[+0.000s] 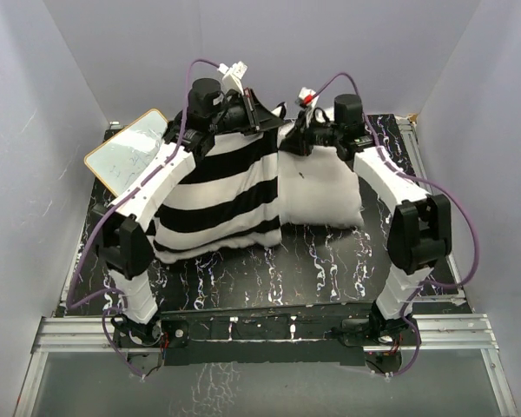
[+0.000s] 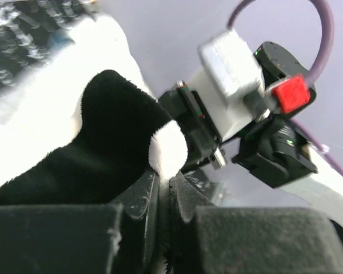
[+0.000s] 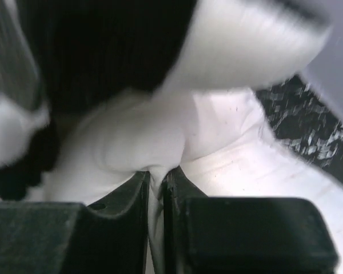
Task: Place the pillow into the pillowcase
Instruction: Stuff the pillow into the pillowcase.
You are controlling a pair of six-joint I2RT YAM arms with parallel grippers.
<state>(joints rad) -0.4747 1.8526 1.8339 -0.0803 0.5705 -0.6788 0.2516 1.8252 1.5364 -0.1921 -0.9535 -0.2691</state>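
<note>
Both pincers were pressed together on cloth. The left pincer (image 2: pixel 164 181), at the bottom centre of its wrist view, pinched a white-tipped fold of the pillowcase (image 2: pixel 97 148), whose fuzzy black stripe bulged up and to the left from the jaws. The right pincer (image 3: pixel 155 174), low in the middle of its own view, nipped a ridge of smooth white fabric that looked like the pillow (image 3: pixel 234 154), with the striped case hanging across the top of that frame.

In the overhead view the two grips sat close together at the upper centre. That was the seam where the pillowcase, spread left of centre, met the pillow showing just to its right on the dark marbled table (image 1: pixel 330 269). How much of the pillow lay inside could not be told.

To do this step well, the left grip probably needed to hold one layer of the mouth and lift it open. The right would then feed the pillow's corner leftward, gently enough not to tug that thin fold loose.
</note>
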